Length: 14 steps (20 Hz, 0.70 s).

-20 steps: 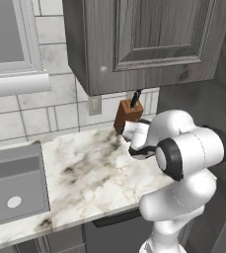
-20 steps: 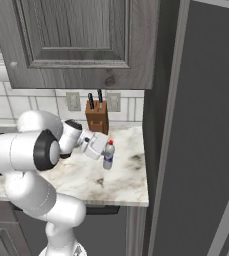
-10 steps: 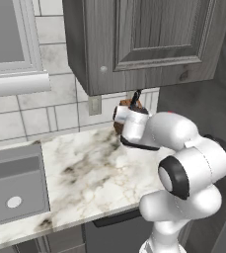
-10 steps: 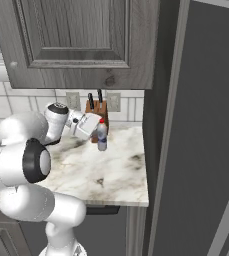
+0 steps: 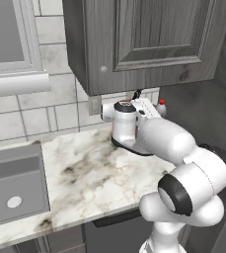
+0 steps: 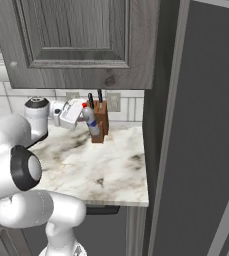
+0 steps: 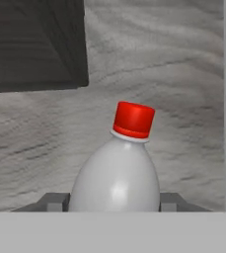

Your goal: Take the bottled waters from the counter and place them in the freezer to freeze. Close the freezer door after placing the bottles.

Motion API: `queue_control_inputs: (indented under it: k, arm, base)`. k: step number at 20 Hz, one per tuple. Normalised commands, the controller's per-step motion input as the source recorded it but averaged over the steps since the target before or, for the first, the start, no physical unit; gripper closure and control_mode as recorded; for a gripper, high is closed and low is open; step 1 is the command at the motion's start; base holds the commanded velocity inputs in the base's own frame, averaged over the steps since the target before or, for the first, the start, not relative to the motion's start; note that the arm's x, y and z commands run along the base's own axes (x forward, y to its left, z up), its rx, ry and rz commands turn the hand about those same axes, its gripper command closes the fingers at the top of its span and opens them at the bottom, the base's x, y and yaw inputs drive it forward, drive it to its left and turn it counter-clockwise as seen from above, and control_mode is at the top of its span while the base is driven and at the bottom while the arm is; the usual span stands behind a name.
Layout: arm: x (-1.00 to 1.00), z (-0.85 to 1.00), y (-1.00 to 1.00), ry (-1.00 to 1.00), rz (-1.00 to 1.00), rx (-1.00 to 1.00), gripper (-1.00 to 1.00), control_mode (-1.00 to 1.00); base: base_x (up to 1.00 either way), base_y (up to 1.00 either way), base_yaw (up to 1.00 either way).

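A small whitish water bottle (image 7: pixel 117 170) with a red cap sits between my gripper's (image 7: pixel 113 201) two dark fingertips (image 7: pixel 53 201), which are shut on its body. In the right base view the gripper (image 6: pixel 87 119) holds the bottle (image 6: pixel 92 128) tilted in the air, just in front of the brown knife block (image 6: pixel 102 125) and above the back of the marble counter (image 6: pixel 106 170). From the left base view the hand (image 5: pixel 153 110) hides most of the bottle (image 5: pixel 161 104); its red cap peeks out. A tall grey fridge front (image 6: pixel 206 140) stands right of the counter; the freezer's inside is out of view.
Dark wood-grain wall cabinets (image 6: pixel 81 45) hang low over the counter, close above the hand. A grey sink basin (image 5: pixel 13 190) lies at the counter's left end. The tiled back wall (image 5: pixel 40 118) is right behind the knife block.
The arm has lifted the red-capped bottle off the counter and swung it up and back toward the knife block and wall. The grip on it has held.
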Motion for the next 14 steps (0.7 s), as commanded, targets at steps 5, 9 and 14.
queue_control_inputs:
  k: [5, 9, 14]
  arm:
    - [-0.03, 0.00, 0.00, 0.00, 0.00, 0.00, 1.00, -1.00]
    - [-0.77, 0.12, 0.04, 0.00, -0.03, 0.01, 1.00, -1.00]
    - [-0.76, 0.28, 0.36, 0.06, 0.02, 0.03, 1.00, -1.00]
  base:
    - [0.00, 0.00, 0.00]
    - [0.00, 0.00, 0.00]
    - [0.00, 0.00, 0.00]
